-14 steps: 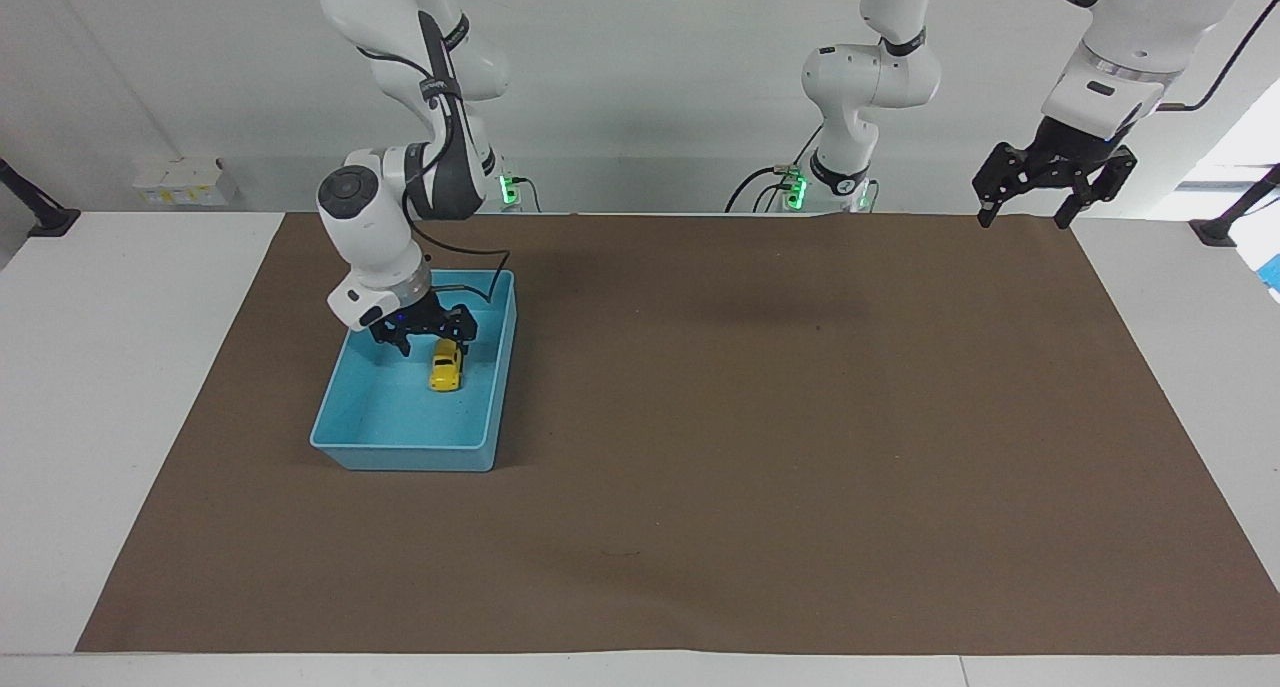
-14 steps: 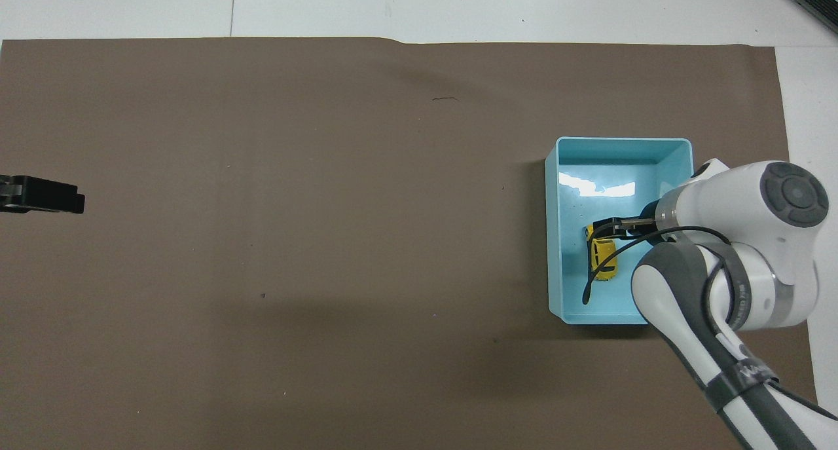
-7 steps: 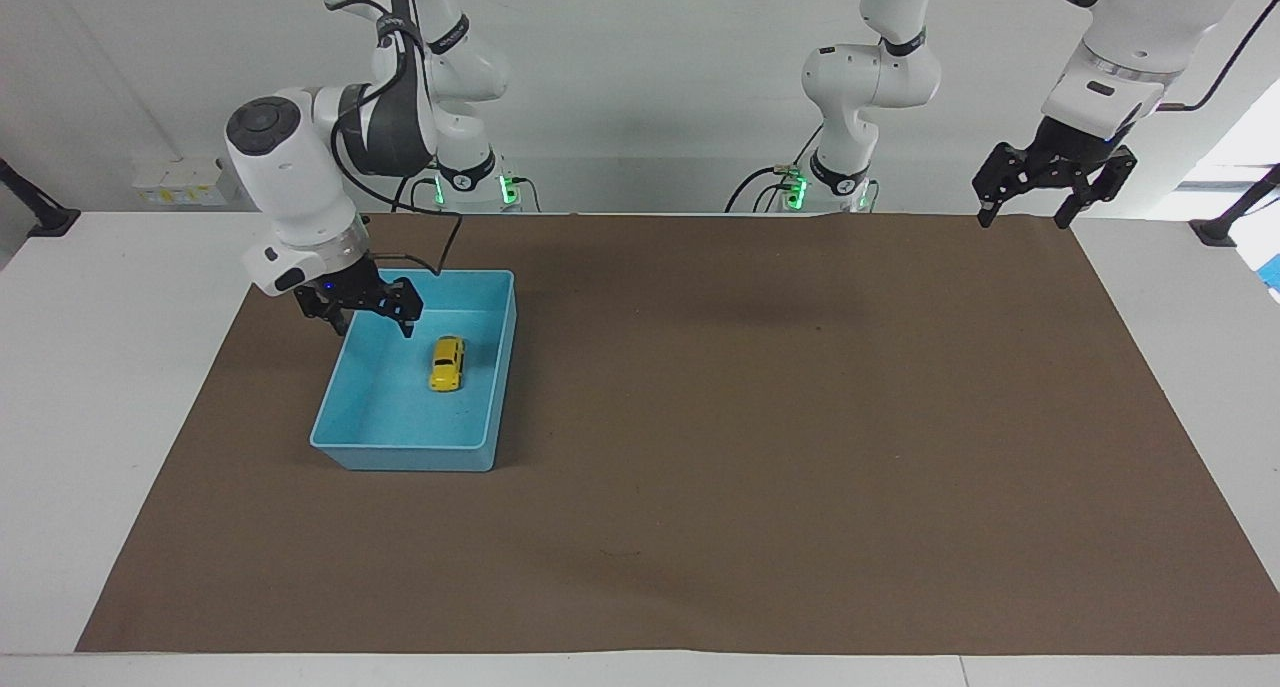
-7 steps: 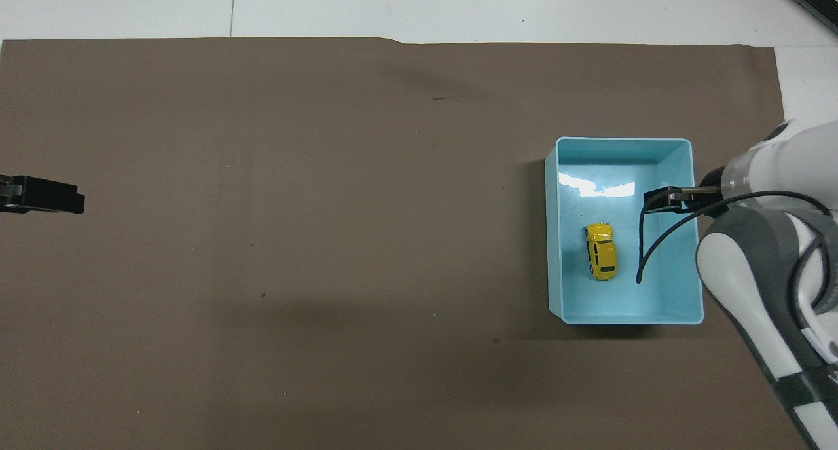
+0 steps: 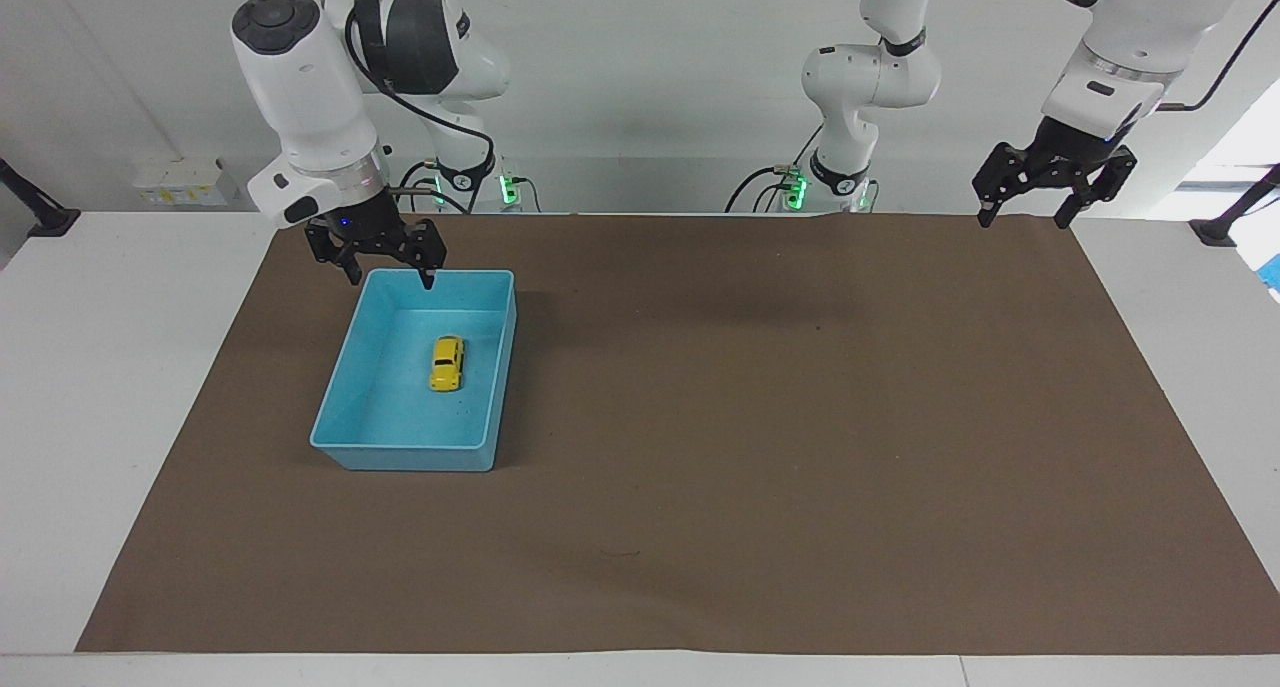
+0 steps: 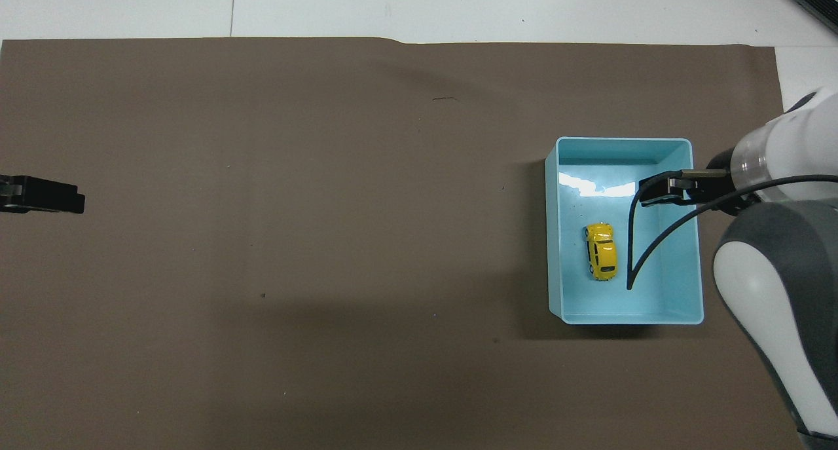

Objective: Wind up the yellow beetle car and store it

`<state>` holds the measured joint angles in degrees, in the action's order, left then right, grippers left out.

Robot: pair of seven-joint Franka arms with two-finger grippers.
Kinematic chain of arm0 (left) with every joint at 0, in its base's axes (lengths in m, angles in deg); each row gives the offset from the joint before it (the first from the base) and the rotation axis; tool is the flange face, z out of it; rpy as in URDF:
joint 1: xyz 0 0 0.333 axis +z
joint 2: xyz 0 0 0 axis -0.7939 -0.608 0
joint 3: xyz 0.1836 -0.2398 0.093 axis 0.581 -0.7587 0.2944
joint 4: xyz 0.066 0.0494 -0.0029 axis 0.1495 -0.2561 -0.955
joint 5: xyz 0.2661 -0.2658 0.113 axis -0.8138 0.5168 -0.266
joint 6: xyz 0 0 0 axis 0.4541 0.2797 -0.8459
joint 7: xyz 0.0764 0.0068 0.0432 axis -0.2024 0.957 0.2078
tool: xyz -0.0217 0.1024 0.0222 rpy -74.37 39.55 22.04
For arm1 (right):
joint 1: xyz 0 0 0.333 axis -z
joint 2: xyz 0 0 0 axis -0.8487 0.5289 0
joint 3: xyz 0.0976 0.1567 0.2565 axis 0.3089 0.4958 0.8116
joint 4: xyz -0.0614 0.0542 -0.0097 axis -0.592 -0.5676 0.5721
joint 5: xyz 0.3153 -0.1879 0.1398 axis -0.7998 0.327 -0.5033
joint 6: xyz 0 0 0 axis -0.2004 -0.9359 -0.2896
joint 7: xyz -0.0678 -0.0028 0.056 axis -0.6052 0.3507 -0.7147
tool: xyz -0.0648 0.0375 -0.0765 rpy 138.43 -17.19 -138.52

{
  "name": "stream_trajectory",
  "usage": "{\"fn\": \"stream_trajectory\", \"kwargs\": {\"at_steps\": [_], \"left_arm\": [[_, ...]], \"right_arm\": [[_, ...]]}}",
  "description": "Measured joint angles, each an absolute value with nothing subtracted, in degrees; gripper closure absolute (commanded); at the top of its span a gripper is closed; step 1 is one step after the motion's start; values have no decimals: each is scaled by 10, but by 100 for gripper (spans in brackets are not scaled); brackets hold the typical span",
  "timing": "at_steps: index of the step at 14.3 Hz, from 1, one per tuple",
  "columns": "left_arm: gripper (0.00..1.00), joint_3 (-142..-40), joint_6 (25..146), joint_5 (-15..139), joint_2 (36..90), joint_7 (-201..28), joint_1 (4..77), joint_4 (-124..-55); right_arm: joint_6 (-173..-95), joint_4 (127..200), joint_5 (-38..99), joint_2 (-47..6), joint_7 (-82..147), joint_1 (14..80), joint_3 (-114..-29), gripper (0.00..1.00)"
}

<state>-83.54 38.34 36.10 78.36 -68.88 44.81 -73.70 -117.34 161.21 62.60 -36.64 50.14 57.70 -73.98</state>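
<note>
No words, numbers or signs can be read anywhere. Nothing is written on the car (image 5: 446, 363), the bin (image 5: 400, 457) or the arms.

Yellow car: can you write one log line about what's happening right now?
yellow beetle car: lying in blue bin | right gripper: open, empty, above bin's right side | left gripper: open, waiting

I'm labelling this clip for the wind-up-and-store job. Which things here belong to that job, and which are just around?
Part of the job:
- yellow beetle car, lying in the blue bin
- right end effector, open, over the bin's right side

Just around:
- brown mat
- left end effector, open, waiting at the left arm's end of the table
</note>
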Motion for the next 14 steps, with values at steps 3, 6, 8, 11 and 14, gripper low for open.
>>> {"fn": "stream_trajectory", "kwargs": {"at_steps": [3, 6, 8, 11, 14], "left_arm": [[0, -835, 383, 361, 784, -689, 448, -737], [0, -835, 383, 361, 784, -689, 448, -737], [0, -835, 383, 361, 784, -689, 448, -737], [0, -835, 383, 361, 784, -689, 448, -737], [0, -835, 383, 361, 784, -689, 448, -737]], "right_arm": [[-1131, 1593, 626, -375, 476, 592, -762, 0], [-1058, 1541, 625, -386, 475, 593, -766, 0], [-1019, 1507, 625, -390, 475, 592, -766, 0], [-996, 1478, 625, -390, 475, 591, -765, 0], [-998, 1478, 625, -390, 475, 591, -765, 0]]}}
